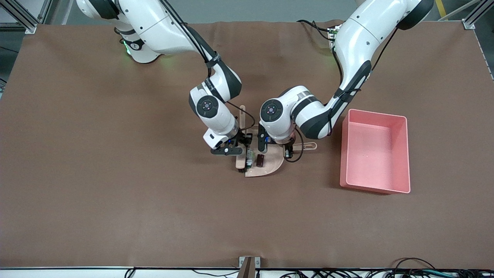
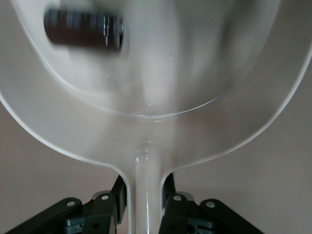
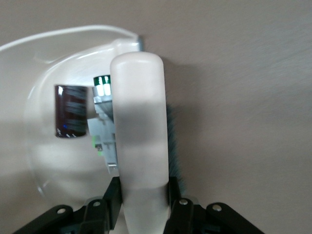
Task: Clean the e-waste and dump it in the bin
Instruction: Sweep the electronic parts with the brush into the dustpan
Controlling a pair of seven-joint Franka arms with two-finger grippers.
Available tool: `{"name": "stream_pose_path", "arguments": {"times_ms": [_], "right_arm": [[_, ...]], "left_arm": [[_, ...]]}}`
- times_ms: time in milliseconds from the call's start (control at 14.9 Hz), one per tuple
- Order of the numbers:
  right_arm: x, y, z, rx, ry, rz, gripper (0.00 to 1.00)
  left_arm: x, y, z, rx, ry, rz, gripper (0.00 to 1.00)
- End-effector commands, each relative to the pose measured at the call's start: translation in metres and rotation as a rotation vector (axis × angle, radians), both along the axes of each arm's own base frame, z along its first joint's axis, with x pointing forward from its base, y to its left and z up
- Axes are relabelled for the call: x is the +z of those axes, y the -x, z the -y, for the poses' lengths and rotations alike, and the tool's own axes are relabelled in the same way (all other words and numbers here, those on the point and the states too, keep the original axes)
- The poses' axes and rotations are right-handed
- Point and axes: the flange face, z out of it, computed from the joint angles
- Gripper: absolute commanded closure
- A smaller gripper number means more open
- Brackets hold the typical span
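The beige dustpan (image 1: 270,165) lies flat on the table, and my left gripper (image 1: 288,150) is shut on its handle (image 2: 146,185). Both pieces of e-waste rest in the pan: a dark brown-black block (image 1: 261,160) (image 2: 83,29) (image 3: 71,111) and a white part with green marks (image 1: 250,156) (image 3: 103,131). My right gripper (image 1: 242,145) (image 3: 144,195) is shut on the beige brush (image 1: 242,116) (image 3: 141,126), which stands at the pan's open edge beside the white part. The pink bin (image 1: 401,154) stands beside the pan, toward the left arm's end of the table.
The brown table cover (image 1: 115,173) stretches wide around the pan. The brush's dark bristles (image 3: 173,146) point down at the cloth. A bracket (image 1: 249,264) sits at the table's edge nearest the front camera.
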Motion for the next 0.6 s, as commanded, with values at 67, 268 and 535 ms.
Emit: {"name": "stream_pose_path", "arguments": {"times_ms": [67,268,535], "right_arm": [[0.001,0.008,-0.022,-0.028,-0.052,-0.030,0.99],[0.003,0.011,-0.028,-0.039,-0.070,-0.040,0.99],[0.006,0.000,-0.015,-0.033,-0.065,-0.036,0.99]], "left_arm": [[-0.007,-0.005,0.002,-0.001,-0.010,0.005,0.99],[-0.009,-0.004,0.001,-0.007,-0.013,-0.001,0.99],[-0.008,-0.007,-0.001,-0.002,0.005,0.010,0.99]]}}
